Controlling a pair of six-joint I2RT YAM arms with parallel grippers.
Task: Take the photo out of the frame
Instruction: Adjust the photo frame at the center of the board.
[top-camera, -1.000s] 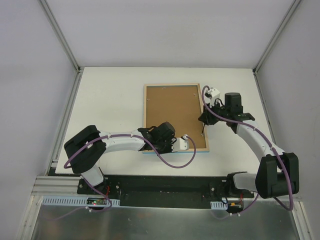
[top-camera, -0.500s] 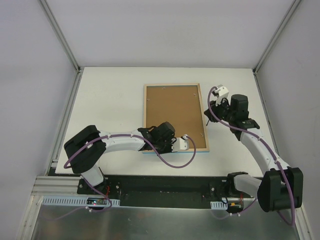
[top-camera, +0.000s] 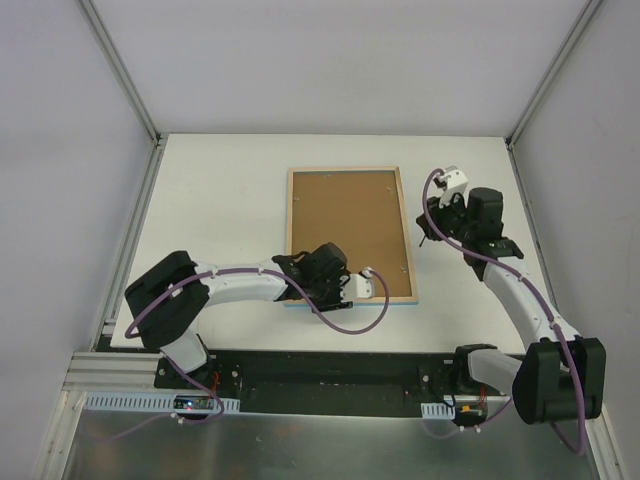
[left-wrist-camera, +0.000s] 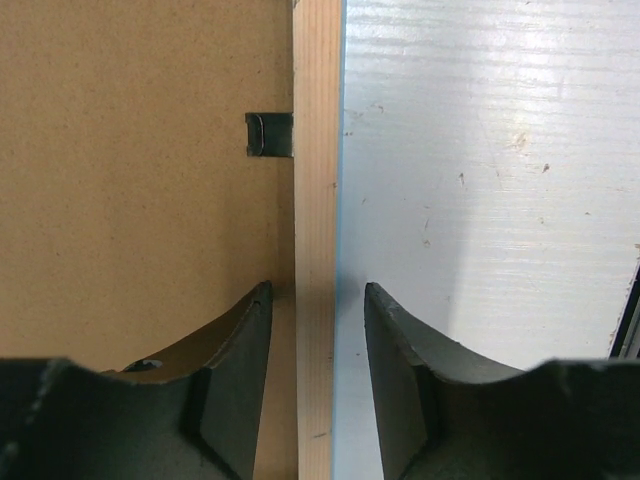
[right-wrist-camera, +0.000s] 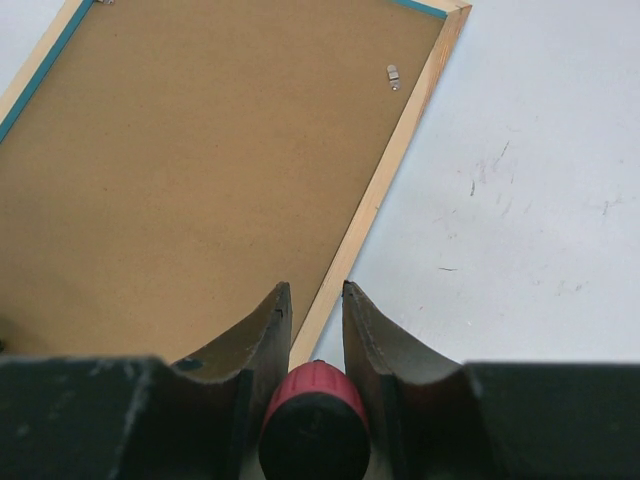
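The frame (top-camera: 345, 230) lies face down mid-table, showing its brown back panel rimmed in pale wood. The photo is hidden under it. My left gripper (top-camera: 322, 296) is at the frame's near edge. In the left wrist view it (left-wrist-camera: 318, 330) is open, its jaws straddling the pale rim (left-wrist-camera: 316, 200) with a gap on each side. My right gripper (top-camera: 427, 238) is off the frame's right edge, above the table. In the right wrist view it (right-wrist-camera: 313, 290) is shut on a red-handled screwdriver (right-wrist-camera: 312, 420), above the frame's rim (right-wrist-camera: 375, 200).
A dark metal tab (left-wrist-camera: 270, 134) holds the back panel at the rim, just ahead of my left jaws. Another small tab (right-wrist-camera: 393, 76) sits near the frame's far corner. White table (top-camera: 220, 200) lies all round the frame, with walls on three sides.
My right gripper has pulled away from the frame's right edge, out to the right and farther back, with the screwdriver still in it. The left arm has barely moved.
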